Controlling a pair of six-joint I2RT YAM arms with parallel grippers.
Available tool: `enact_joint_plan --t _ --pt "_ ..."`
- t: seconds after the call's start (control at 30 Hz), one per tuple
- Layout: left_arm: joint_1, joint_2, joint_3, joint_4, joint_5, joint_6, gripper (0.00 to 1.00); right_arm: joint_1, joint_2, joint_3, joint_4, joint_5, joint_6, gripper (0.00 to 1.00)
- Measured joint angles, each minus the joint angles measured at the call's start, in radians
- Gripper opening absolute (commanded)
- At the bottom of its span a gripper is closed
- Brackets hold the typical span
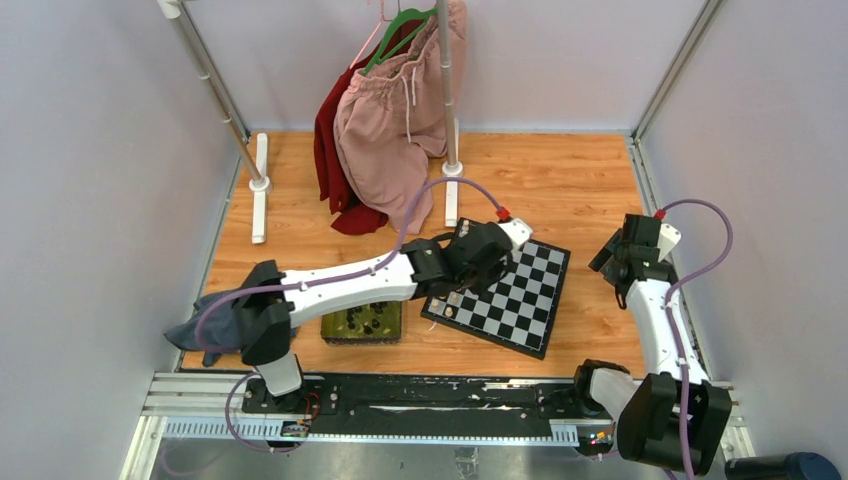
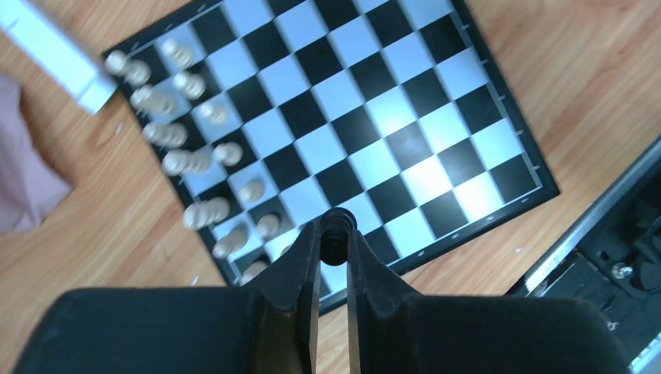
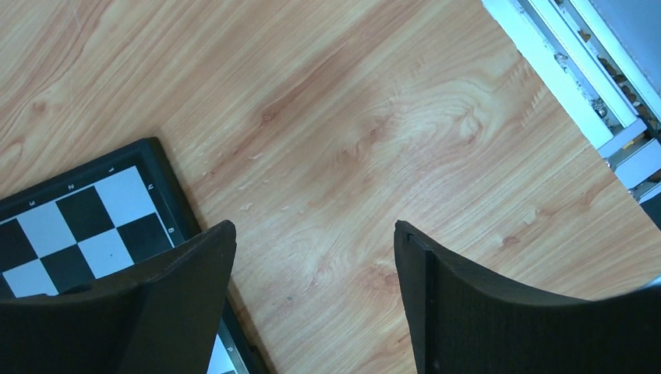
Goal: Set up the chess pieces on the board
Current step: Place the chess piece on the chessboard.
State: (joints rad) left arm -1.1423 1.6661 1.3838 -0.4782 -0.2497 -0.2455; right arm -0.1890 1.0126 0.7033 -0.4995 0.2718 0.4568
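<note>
I'm in the placing step: my left gripper (image 2: 334,243) is pinched narrow on a single black piece (image 2: 337,224) and hangs with it above the board (image 2: 405,117), over the squares near the edge that sits closest to the wrist camera. The cream pieces (image 2: 175,136) stand in two crowded rows along one side. I see no dark piece standing on any square, so by my reckoning the black side is barely begun. Next, as I judge it, the piece has to be carried across to the side opposite the cream rows, lowered straight onto one square and let go gently, because it is so small that a slight tilt would topple it. My right gripper (image 3: 313,238) is spread wide with nothing between its fingers, poised over the bare bench (image 3: 351,117) just beside a corner of the board. The overhead view gives me what the wrists cannot: the yellow-green tray (image 1: 335,335) beside the board with more dark pieces in it, and both arms' poses. Only the left wrist view shows the held piece, since from above the arm hides it.
</note>
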Motion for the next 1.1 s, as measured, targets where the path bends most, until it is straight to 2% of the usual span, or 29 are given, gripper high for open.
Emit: enact_joint_plan --t 0.27,0.67,1.1 --pt "-0.058 0.187 0.194 0.019 0.072 0.101 0.0 -0.05 0.007 -0.035 0.038 -0.018 0.047 0.78" --pt "-0.06 0.447 0.401 0.028 0.154 0.207 0.0 -0.108 0.004 -0.052 0.065 -0.016 0.076 0.78" --pt "-0.06 0.528 0.477 0.031 0.171 0.247 0.0 -0.115 -0.003 -0.09 0.089 -0.015 0.101 0.78"
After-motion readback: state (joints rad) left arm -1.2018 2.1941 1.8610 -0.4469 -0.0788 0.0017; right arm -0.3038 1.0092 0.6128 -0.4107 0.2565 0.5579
